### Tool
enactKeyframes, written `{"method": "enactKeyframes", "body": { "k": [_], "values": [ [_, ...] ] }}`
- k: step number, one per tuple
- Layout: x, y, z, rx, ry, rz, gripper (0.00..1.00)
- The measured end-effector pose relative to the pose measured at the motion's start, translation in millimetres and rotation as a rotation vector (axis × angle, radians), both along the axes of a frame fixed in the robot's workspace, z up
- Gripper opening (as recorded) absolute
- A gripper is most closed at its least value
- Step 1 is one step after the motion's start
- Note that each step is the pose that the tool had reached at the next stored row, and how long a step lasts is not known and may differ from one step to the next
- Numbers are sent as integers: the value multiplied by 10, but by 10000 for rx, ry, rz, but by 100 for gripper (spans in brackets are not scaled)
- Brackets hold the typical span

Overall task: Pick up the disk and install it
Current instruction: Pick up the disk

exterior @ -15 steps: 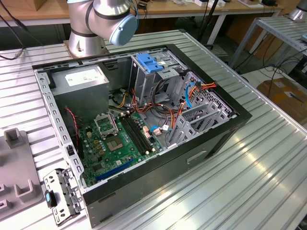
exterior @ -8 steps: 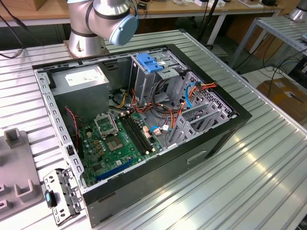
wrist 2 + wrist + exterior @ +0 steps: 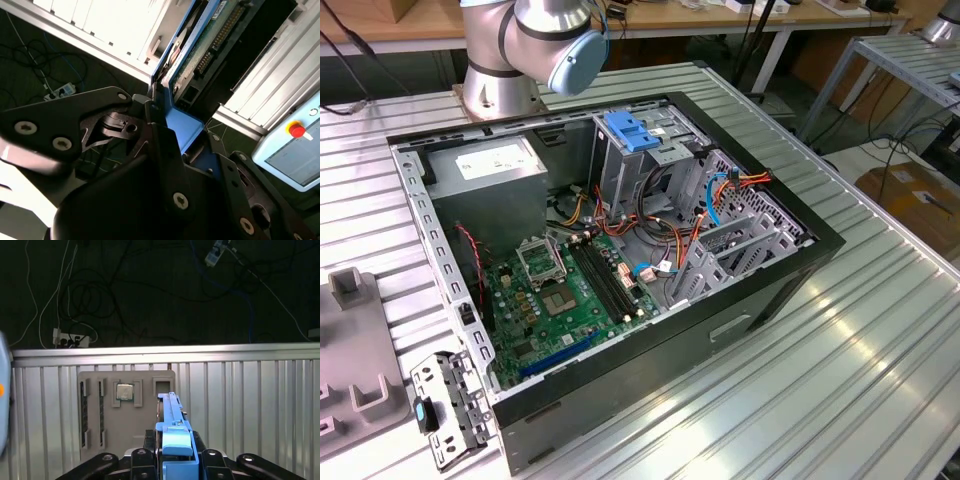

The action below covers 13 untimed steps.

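- Disk [image 3: 174, 422] is gripped edge-on in the gripper [image 3: 175, 462], its blue side rail turned toward the first wrist view, w/ the slatted desk [image 3: 250, 405] behind it.
- Jaws pinch the disk from both flat sides. In the second wrist view the black fingers [image 3: 165, 150] bracket the blue rail, and the disk's green circuit board and connector show beyond them.
- Past the disk in the first wrist view: grey fixture tray [image 3: 127, 440] flat on the desk, w/ a CPU chip [image 3: 124, 391] seated in one of its pockets.
- Beyond the desk edge is dark floor w/ a power strip [image 3: 70, 340] and loose cables.
- Second wrist view also catches a red stop button [image 3: 296, 130] on a pale pendant [image 3: 295, 160].
- Exterior view: open PC case [image 3: 820, 240] lying on its side on the desk, arm base [image 3: 505, 85] just behind it.
- Inside the case: motherboard [image 3: 570, 300] on the floor of the case, PSU [image 3: 490, 165] in the far corner toward the exterior view's left, and drive cage [image 3: 620, 175] w/ a blue handle [image 3: 630, 132] on top.
- Orange, red and blue cables run between the cage and the motherboard.
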<state>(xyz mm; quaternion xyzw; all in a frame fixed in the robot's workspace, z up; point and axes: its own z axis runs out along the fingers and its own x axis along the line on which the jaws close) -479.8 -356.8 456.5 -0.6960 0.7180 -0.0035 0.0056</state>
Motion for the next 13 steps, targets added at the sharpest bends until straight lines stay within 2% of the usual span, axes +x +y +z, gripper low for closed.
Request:
{"method": "enactKeyframes", "body": {
  "k": [4,8,13],
  "values": [
    [0,0,54,0,7,0,37],
    [0,0,148,0,21,0,37],
    [0,0,232,0,32,0,37]
  ]
}}
